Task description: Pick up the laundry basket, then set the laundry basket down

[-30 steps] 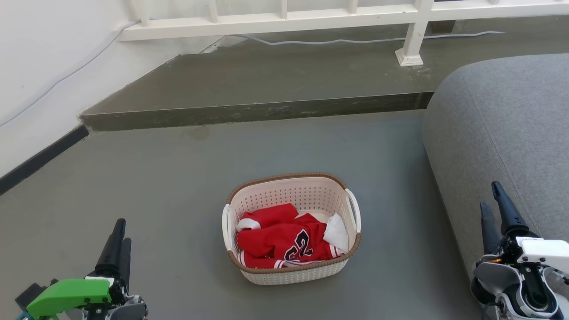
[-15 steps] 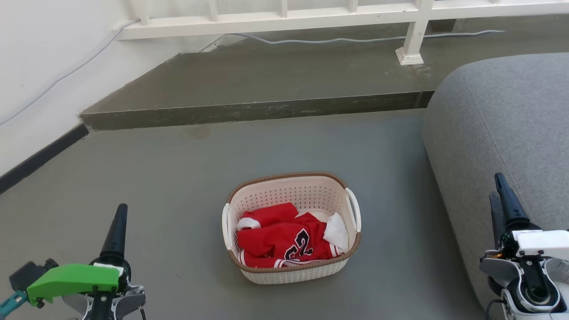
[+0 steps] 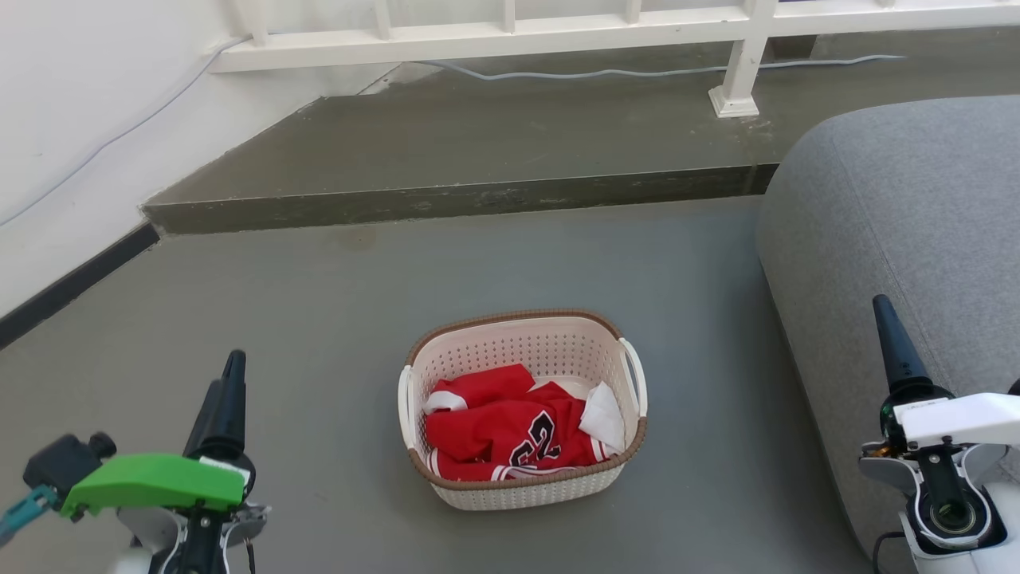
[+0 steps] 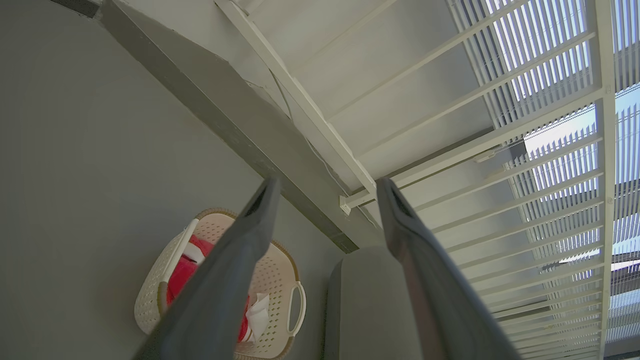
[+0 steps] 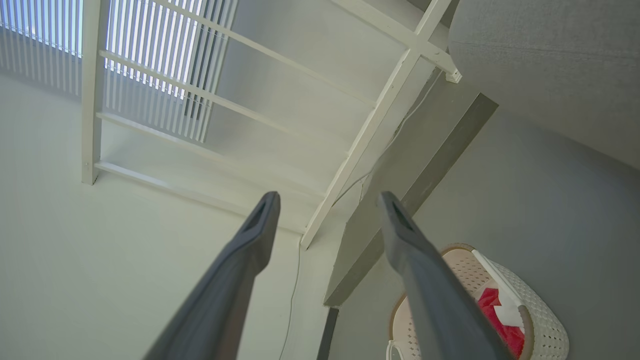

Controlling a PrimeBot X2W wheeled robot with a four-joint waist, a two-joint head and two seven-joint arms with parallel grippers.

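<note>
The grey floor [image 3: 319, 319] carries the laundry basket [image 3: 526, 490], which stands upright on it, touched by neither arm. To the robot's right of the laundry basket, apart from it, bulges a grey upholstered sofa [image 3: 916, 207]. Beyond the laundry basket, well apart, a raised step [image 3: 478, 143] crosses the floor. A white railing [image 3: 558, 32] stands along the step's far side, with a pale cable [image 3: 637, 73] lying below it.

The laundry basket is cream-white and perforated, with a brown woven-look rim and a white loop handle on each short side.

The left end effector [image 4: 328, 184] hangs to the left of the laundry basket and nearer the robot, well clear of it. In the left wrist view its two dark fingers stand wide apart with nothing between them. The right end effector [image 5: 327, 196] hangs to the right of the laundry basket, in front of the sofa. In the right wrist view its fingers are likewise spread wide and hold nothing.

Inside the laundry basket lies a crumpled red jersey [image 3: 510, 434] with dark numerals. A small white cloth [image 3: 603, 416] rests against the jersey, on the side toward the sofa.
</note>
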